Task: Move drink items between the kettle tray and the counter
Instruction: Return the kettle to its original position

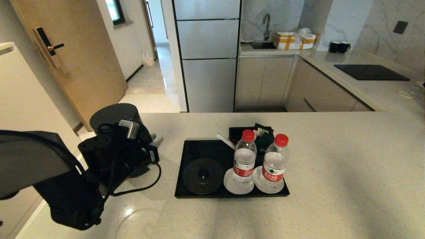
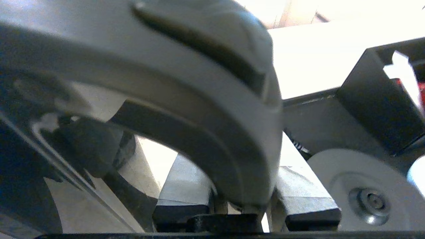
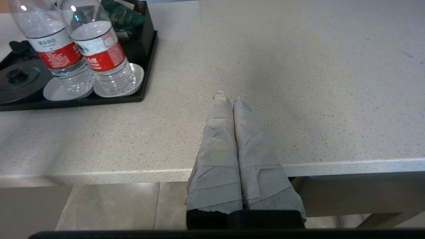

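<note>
The matte-black kettle stands upright at the counter's left end, left of the kettle tray. My left gripper is shut on the kettle's handle, one taped finger pressed on each side. The tray holds the round base disc, which is bare, and two red-capped water bottles, each on a white saucer. My right gripper hovers shut and empty over the counter's front edge, right of the tray and out of the head view.
A small black box of sachets sits behind the bottles on the tray's far side. My left wrist's own cable hangs in a loop by the gripper. The counter's left edge runs close beside the kettle. Open countertop stretches right of the tray.
</note>
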Robot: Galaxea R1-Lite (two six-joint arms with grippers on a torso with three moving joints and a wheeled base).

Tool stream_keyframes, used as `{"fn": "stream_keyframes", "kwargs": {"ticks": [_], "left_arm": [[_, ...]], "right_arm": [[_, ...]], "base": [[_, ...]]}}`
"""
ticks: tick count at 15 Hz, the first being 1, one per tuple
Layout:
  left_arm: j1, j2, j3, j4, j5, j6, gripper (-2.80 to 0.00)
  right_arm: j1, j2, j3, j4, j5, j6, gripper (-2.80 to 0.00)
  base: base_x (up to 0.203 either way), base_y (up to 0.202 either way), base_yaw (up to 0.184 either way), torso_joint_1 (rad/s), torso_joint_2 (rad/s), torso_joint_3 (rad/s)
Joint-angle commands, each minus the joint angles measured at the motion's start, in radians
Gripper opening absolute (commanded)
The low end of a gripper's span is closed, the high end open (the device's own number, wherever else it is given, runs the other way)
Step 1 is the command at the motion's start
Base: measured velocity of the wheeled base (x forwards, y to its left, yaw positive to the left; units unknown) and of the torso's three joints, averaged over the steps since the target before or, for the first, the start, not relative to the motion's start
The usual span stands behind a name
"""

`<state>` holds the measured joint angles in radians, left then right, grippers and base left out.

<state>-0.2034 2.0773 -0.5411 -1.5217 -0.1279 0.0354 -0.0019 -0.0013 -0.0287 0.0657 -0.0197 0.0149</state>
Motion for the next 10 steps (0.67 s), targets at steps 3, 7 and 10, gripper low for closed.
{"fn": "stream_keyframes", "kwargs": {"ticks": [3, 7, 10], "left_arm": [[-0.001, -0.079, 0.041, -0.008, -0.014, 0.038, -2.80], [-0.002, -0.154, 0.113, -0.008, -0.082, 0.121, -2.80], [-0.006, -0.218, 0.130, -0.008, -0.090, 0.126, -2.80]], "right_arm": [[0.000, 0.000, 0.000, 0.000, 0.000, 0.002, -2.80], [0.000, 0.000, 0.000, 0.000, 0.000, 0.000, -2.80], [0.000, 0.000, 0.000, 0.000, 0.000, 0.001, -2.80]], "base": [[0.000, 0.000, 0.000, 0.000, 0.00, 0.000], [0.000, 0.000, 0.000, 0.000, 0.00, 0.000], [0.000, 0.000, 0.000, 0.000, 0.00, 0.000]]}}
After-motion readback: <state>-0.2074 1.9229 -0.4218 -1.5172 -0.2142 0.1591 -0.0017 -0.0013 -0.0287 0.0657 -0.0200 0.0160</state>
